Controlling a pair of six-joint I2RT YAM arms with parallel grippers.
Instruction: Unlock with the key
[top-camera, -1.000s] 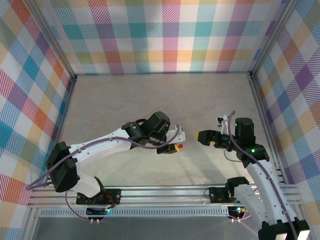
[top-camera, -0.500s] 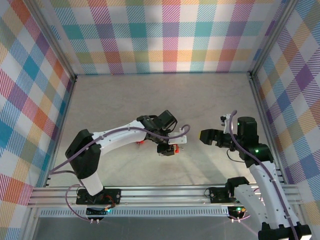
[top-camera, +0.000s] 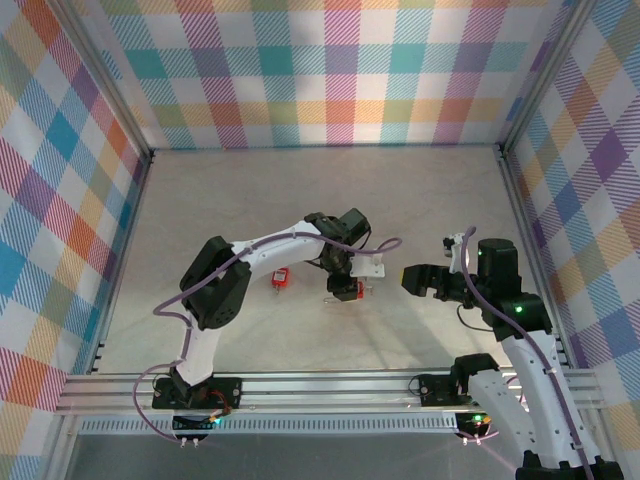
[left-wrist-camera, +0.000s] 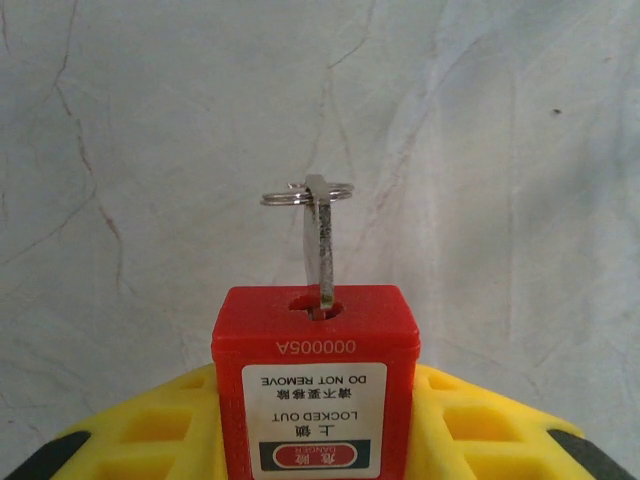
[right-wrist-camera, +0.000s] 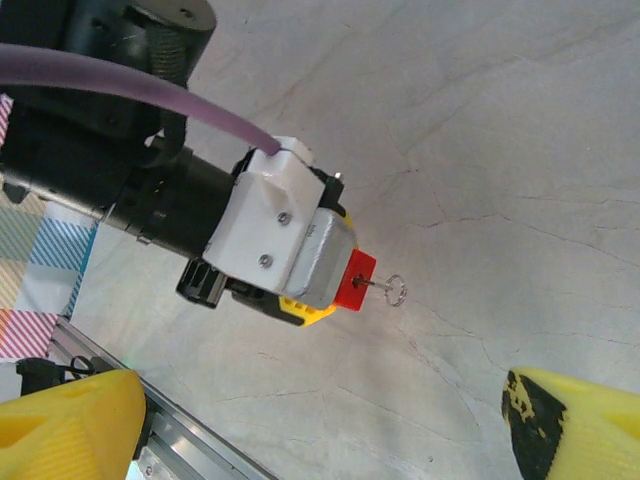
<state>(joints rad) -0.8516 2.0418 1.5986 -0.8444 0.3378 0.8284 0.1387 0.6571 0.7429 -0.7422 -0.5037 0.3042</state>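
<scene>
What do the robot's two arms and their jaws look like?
Left arm and right arm match: white link shells between black joint housings, a purple cable looping alongside each, and a white block at the wrist. The jaws are yellow with black patches. A green light glows on the right arm.

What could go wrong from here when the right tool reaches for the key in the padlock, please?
1. The key is thin and juts only a short way out of the padlock. The wide-open right tool may miss it or bump it sideways as it closes.
2. The left tool clamps only the padlock's body, so twisting the key might turn the padlock in that grip instead of unlocking it.
</scene>
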